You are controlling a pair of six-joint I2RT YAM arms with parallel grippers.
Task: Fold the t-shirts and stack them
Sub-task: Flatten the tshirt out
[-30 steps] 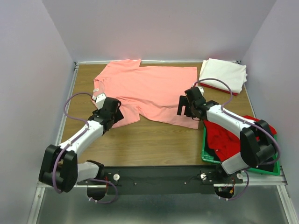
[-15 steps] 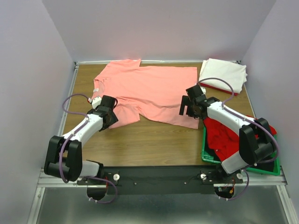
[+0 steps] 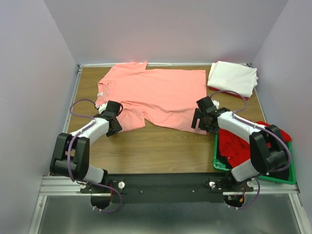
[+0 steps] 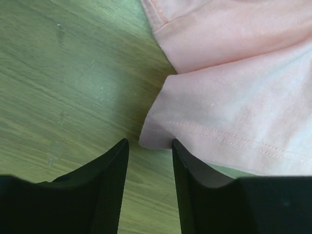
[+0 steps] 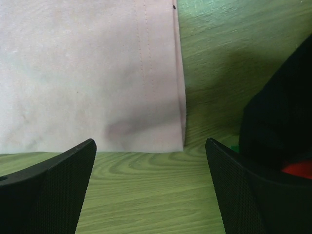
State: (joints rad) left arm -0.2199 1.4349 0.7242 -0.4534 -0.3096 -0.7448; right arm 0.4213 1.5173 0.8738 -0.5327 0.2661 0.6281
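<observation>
A salmon-pink t-shirt (image 3: 156, 95) lies spread flat on the wooden table. My left gripper (image 3: 115, 127) is open with a narrow gap, low over the table at the near corner of the shirt's left sleeve (image 4: 146, 139). That corner's tip lies between my fingertips (image 4: 148, 146). My right gripper (image 3: 199, 124) is wide open and empty (image 5: 150, 144), just short of the shirt's near right hem corner (image 5: 178, 144). A folded white shirt (image 3: 233, 78) lies on a red one at the back right. A red shirt (image 3: 239, 144) fills the crate.
A green crate (image 3: 217, 165) stands at the front right, close beside my right arm. Its edge (image 5: 235, 147) and a dark shape (image 5: 278, 117) show in the right wrist view. Purple walls enclose the table on three sides.
My left gripper has slid left and nearer, down to the sleeve corner. My right gripper has moved nearer and slightly right, to the hem's near right corner. The shirt has not moved.
</observation>
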